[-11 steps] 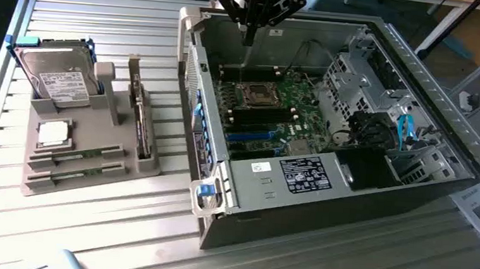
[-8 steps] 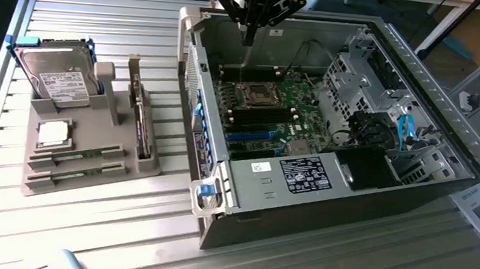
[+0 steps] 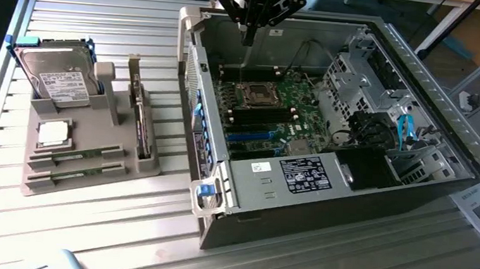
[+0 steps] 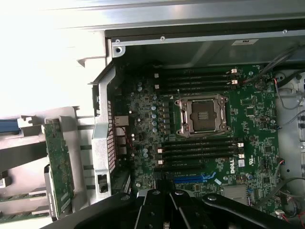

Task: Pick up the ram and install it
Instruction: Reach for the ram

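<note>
- A grey holder (image 3: 92, 191) sat on the slatted bench (image 3: 80, 237), well apart from the open computer case (image 3: 319, 222) (image 4: 190, 47), on the exterior view's left of it.
- At the holder's end farthest from the case, a hard drive (image 3: 55, 78) stood on edge. A square processor chip (image 3: 53, 133) lay flat, about as far from the case.
- The ram (image 3: 78, 157) stood on edge in a holder slot, slightly nearer the case than the chip. A second ram stick (image 3: 75, 174) stood just beside it, and both were outside the case.
- An expansion card (image 3: 143, 128) (image 4: 59, 167) stood upright along the holder's side closest to the case.
- The claw (image 3: 247, 36) (image 4: 166, 195) hung over the case's open side, near its far wall. It looked clenched with nothing in it, and it was well apart from the ram.
- Inside the case lay the green motherboard (image 3: 296, 113) (image 4: 252, 109). A metal-framed processor socket (image 3: 258, 94) (image 4: 202, 114) sat between banks of black memory slots (image 3: 263, 117) (image 4: 200, 148).
- Toward the case's side on the exterior view's right, a blue cable (image 3: 405, 130) ran beside the metal drive bays.
</note>
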`<state>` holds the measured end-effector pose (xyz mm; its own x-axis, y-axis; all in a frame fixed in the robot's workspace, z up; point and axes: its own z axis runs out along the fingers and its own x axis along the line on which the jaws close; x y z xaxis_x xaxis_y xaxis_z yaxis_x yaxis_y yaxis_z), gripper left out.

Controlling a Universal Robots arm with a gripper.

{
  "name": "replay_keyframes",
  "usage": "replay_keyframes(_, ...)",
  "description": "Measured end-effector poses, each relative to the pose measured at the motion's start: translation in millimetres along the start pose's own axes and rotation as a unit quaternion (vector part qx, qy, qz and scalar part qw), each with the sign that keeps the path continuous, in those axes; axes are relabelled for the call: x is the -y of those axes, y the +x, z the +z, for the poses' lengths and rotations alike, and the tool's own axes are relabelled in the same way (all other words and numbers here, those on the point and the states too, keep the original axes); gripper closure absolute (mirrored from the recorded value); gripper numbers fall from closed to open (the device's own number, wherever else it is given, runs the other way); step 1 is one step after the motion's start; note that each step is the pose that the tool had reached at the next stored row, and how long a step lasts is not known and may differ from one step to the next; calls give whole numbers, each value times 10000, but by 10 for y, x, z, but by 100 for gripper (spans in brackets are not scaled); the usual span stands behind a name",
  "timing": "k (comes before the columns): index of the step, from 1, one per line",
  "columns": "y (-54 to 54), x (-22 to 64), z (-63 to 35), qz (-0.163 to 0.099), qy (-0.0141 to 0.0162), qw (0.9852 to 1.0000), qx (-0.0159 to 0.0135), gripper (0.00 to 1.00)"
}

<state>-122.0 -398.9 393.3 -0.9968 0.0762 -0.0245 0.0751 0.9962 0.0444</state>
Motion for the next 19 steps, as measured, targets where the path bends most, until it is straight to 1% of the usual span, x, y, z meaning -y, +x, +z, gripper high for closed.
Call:
replay_keyframes(3, 1, 0, 0, 0, 2, 10000, 0, 90)
replay_keyframes(10, 62, 5, -2, 0, 3, 10000, 0, 90)
replay_keyframes(19, 222, 17, -7, 0, 3, 10000, 0, 90)
